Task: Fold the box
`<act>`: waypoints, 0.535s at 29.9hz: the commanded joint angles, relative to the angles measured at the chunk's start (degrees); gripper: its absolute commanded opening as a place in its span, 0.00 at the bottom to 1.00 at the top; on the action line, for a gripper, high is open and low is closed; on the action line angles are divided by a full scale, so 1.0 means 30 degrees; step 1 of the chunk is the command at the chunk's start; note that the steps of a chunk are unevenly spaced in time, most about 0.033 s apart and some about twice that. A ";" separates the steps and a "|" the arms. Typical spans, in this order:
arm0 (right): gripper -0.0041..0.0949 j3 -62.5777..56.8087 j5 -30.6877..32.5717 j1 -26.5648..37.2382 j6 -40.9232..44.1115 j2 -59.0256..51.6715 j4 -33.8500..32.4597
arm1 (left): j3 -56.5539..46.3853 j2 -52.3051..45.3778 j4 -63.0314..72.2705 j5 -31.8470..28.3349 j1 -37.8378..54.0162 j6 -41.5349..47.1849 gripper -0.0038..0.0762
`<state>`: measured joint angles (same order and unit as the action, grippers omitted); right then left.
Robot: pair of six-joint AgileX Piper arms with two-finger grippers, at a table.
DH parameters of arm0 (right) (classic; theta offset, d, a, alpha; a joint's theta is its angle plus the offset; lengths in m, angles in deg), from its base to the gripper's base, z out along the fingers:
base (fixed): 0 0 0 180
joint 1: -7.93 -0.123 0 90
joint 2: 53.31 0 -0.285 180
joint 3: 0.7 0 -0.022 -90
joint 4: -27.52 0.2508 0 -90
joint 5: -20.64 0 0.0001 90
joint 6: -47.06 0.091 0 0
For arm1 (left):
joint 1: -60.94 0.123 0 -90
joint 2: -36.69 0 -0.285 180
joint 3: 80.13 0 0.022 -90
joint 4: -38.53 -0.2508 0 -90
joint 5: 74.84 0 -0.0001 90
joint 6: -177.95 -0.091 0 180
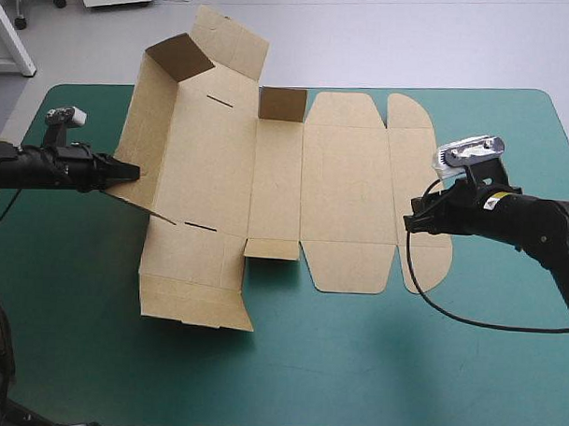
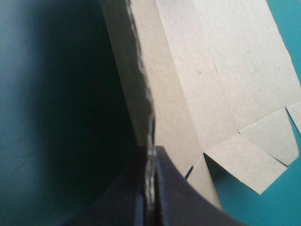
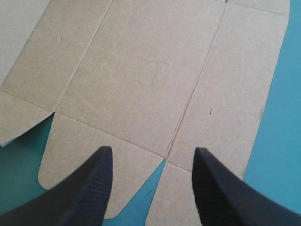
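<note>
left claw pinching box, right claw spread

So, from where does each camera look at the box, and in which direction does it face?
High view: above and behind the robot, facing forward and down on the table and box; left tool and right tool enter from the sides.
Left wrist view: above the left wrist, facing along the box's raised wall; its fingers pinch that wall's edge.
Right wrist view: above the right wrist, facing down on flat panels; its fingers stand apart.
Shared: both wrist views show a faint round mark.
</note>
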<state>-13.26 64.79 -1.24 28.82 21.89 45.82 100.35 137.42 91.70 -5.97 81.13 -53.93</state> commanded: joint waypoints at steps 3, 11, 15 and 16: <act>0.53 0.0637 -0.1120 0.0124 -0.0190 -0.0346 0.0181 | 0.2742 -0.0719 -0.2530 0.1285 -0.2380 -0.0460 0.04; 0.53 0.1168 0.0399 0.0124 0.1494 -0.0390 -0.2360 | 0.6958 -0.0719 -0.7960 0.0490 -0.6033 0.0576 0.04; 0.53 0.1565 0.1145 0.0124 0.2107 -0.0835 -0.3650 | 0.8312 -0.0576 -0.7878 0.0441 -0.6924 -0.1390 0.04; 0.53 0.1606 0.1145 0.0124 0.2246 -0.0993 -0.3650 | 0.8567 -0.0484 -0.7788 0.0619 -0.7082 -0.1629 0.04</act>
<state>-10.84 69.99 -1.24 34.44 21.44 35.94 122.34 137.71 65.57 -3.17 61.26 -55.68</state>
